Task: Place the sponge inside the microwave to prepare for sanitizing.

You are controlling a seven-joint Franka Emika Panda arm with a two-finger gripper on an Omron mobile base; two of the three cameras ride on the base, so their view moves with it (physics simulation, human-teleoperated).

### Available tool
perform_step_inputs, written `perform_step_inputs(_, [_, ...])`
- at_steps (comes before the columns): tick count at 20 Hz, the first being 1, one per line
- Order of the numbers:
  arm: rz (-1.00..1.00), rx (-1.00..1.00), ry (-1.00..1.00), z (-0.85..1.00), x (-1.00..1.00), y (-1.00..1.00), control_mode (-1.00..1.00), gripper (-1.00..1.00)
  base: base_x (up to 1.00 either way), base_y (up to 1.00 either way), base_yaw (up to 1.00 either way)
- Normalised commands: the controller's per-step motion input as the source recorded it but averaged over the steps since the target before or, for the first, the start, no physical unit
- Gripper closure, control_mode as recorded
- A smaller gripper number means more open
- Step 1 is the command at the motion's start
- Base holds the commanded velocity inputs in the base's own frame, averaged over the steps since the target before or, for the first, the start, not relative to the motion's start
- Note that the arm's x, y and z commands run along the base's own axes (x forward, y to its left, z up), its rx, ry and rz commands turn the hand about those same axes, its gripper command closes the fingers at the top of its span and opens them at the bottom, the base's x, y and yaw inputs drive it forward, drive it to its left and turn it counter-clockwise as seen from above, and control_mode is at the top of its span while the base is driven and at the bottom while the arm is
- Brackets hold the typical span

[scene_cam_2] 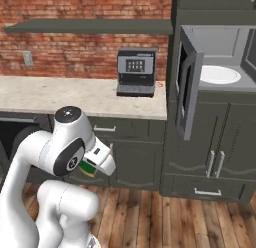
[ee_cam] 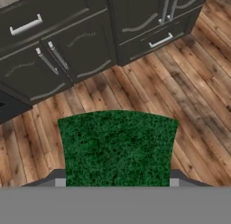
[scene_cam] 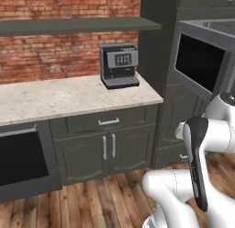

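Microwave [scene_cam_2: 212,74]: built into the tall cabinet right of the counter [scene_cam_2: 75,97], door [scene_cam_2: 186,87] swung open, white plate [scene_cam_2: 219,74] bare inside. Coffee machine [scene_cam_2: 136,72]: on the counter, near the cabinet. Gripper [scene_cam_2: 92,164]: low in front of the cabinet doors, clamped on the sponge [ee_cam: 117,146], green face toward the hand camera, above the wooden floor. The sponge is probably light, soft and compressible; a hold across its short sides seems enough.
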Motion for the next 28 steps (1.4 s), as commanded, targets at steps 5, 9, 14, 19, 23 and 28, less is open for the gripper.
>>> perform_step_inputs(5, [0.00, 0.00, 0.00, 0.00, 0.00, 0.00, 1.00, 1.00, -0.09, -0.49, 0.32])
perform_step_inputs(9, [0.00, 0.00, 0.00, 0.00, 0.00, 0.00, 1.00, 1.00, -0.13, -0.59, 0.36])
perform_step_inputs(14, [0.00, 0.00, 0.00, 0.00, 0.00, 0.00, 1.00, 1.00, -0.17, -0.52, 0.50])
perform_step_inputs(19, [0.00, 0.00, 0.00, 0.00, 0.00, 0.00, 1.00, 1.00, -0.29, -0.33, 0.70])
perform_step_inputs(23, [0.00, 0.00, 0.00, 0.00, 0.00, 0.00, 1.00, 1.00, -0.35, -0.40, 0.73])
perform_step_inputs(28, [0.00, 0.00, 0.00, 0.00, 0.00, 0.00, 1.00, 1.00, -0.41, -0.45, 0.70])
